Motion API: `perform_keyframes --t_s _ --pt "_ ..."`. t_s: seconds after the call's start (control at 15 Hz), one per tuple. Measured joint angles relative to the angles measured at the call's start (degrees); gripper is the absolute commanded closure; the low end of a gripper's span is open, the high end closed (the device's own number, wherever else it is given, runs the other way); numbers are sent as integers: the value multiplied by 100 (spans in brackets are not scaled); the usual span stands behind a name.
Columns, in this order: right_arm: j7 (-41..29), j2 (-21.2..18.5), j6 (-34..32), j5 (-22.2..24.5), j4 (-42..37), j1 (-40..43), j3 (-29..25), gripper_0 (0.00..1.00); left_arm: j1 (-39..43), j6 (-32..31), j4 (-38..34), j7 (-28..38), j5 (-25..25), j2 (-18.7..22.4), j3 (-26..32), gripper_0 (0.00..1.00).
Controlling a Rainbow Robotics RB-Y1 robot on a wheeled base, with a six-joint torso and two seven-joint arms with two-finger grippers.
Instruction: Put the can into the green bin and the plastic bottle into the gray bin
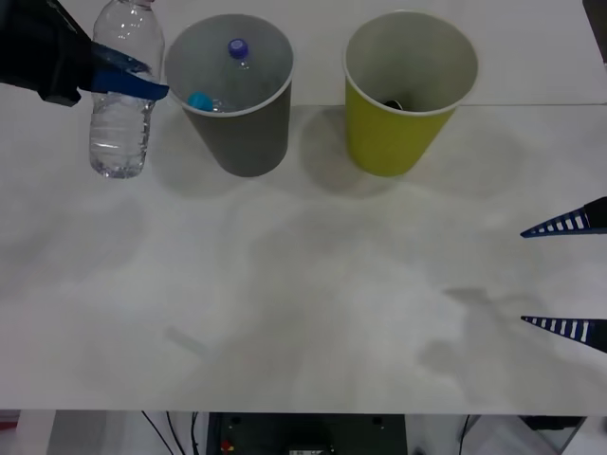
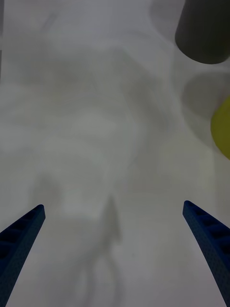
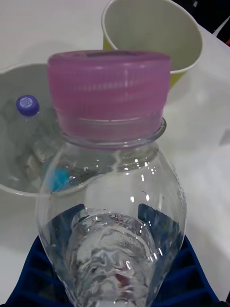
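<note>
Two blue ribbed fingers (image 1: pixel 133 81) of my left gripper (image 3: pixel 112 240) clamp the plastic bottle (image 1: pixel 121 90) across its upper body, holding it off the table (image 1: pixel 303 313) just beside the gray bin (image 1: pixel 232 95), on that bin's left in the front view. I read the bottle's long axis as close to upright, base toward the table and neck up. Its pink-magenta cap (image 3: pixel 109 91) faces my left wrist camera. Its clear walls are crinkled and ribbed, and the blue fingers show through them.

Inside the gray bin lie two other bottles, one with a purple cap (image 1: pixel 237 47) and one with a cyan cap (image 1: pixel 200 100). Next over to the right stands the green bin (image 1: pixel 403 95), upright, white-rimmed, with something dark at its bottom that I cannot make out.

My right gripper (image 1: pixel 564 275) sits well apart from both bins at the table's right edge, fingers spread wide and holding nothing, above bare tabletop.
</note>
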Motion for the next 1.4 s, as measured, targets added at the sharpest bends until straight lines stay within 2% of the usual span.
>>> perform_keyframes --t_s 0.27,0.67,0.8,1.13,1.27,1.4 --pt "0 0 0 0 0 0 0 0 -1551 -205 1028 0 177 -52 -1111 100" --pt "0 0 0 0 0 0 0 0 -3364 -94 3130 1 197 -751 -2402 100" --pt "0 0 0 0 0 0 0 0 -3672 -42 3584 1 104 -1024 -2556 100" --pt "0 0 0 0 0 0 0 0 -4057 -23 4354 -38 -534 -1654 -2563 98" --pt "0 0 0 0 0 0 0 0 -4073 -12 4539 -184 -420 -1686 -2563 0" --pt "0 0 0 0 0 0 0 0 -4074 1 4614 -233 -248 -1687 -2563 0"
